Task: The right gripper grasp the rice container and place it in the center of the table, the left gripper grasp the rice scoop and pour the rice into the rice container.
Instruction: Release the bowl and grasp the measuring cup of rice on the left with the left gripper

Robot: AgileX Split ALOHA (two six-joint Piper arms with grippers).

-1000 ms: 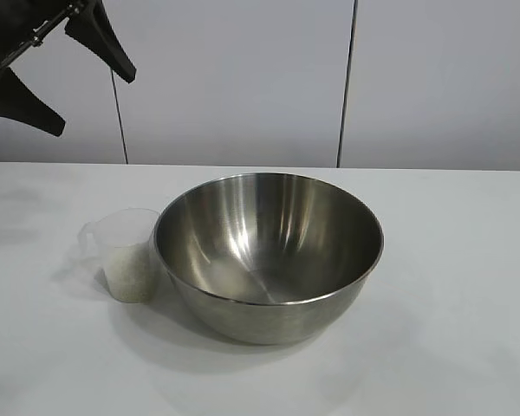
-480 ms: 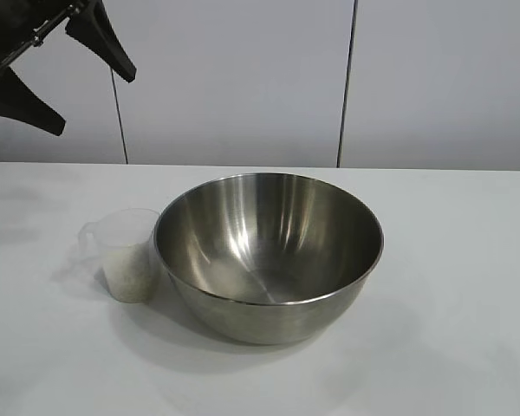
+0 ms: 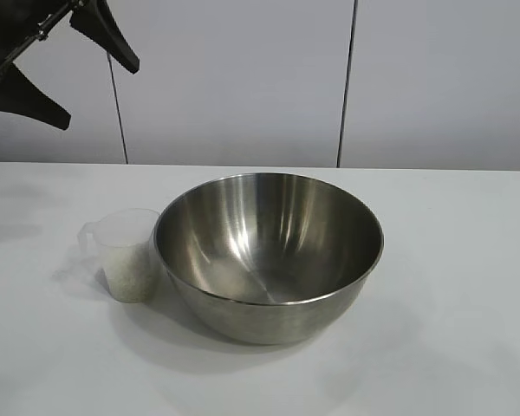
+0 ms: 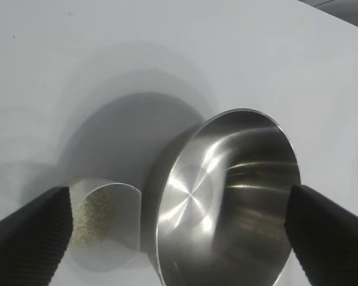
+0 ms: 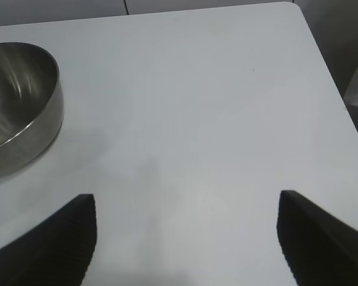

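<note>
Squarely at the middle of the white desk (image 3: pixel 468 286) stood the rice container (image 3: pixel 269 251), a large steel bowl, upright and with no rice visible inside it. Touching or all but touching its side, on the exterior view's left, sat the rice scoop (image 3: pixel 126 256), upright, its handle pointing away from the bowl toward that same left edge, the rice (image 3: pixel 130 273) filling roughly its lower half. High above and further to that side hung the left tool (image 3: pixel 61 74), fingers spread wide and holding nothing; the scoop lay below it and toward the bowl, so the coming reach would probably be a descent onto the handle side, with the bowl's wall the one obstacle close by. From the left wrist view the scoop (image 4: pixel 104 223) and bowl (image 4: pixel 227 196) both showed between the spread fingers. The right tool (image 5: pixel 185 238), also well open and empty, waited over bare desk on the bowl's other side, clear of the bowl (image 5: pixel 21 101); how far back it stood could not be judged.
</note>
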